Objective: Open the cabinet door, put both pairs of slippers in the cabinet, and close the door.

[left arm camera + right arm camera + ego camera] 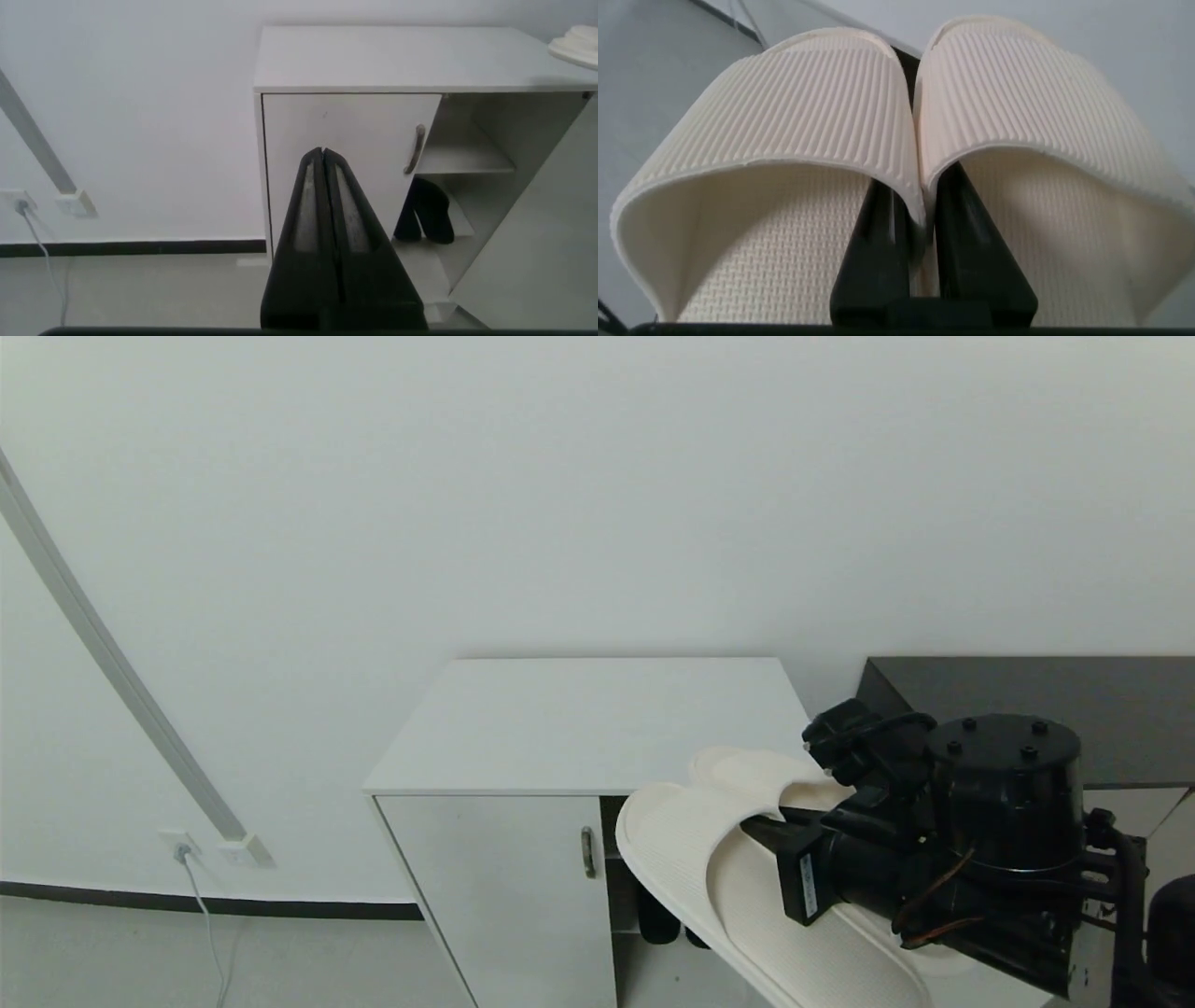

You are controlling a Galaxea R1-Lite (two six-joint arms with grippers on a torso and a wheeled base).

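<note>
Cream ribbed foam slippers [817, 107]: likely light, pliable. Right gripper [923, 245] fingers pinch their adjoining straps; left gripper [322, 166] fingers closed, empty.

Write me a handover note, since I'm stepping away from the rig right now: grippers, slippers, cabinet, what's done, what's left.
Left gripper: shut, empty, facing the cabinet.
Right gripper: shut on the cream slippers, held up before the cabinet's open side.
Black slippers: inside, on a lower shelf.
Done: door open, one pair in.
Left: put the cream pair in, close the door.
</note>
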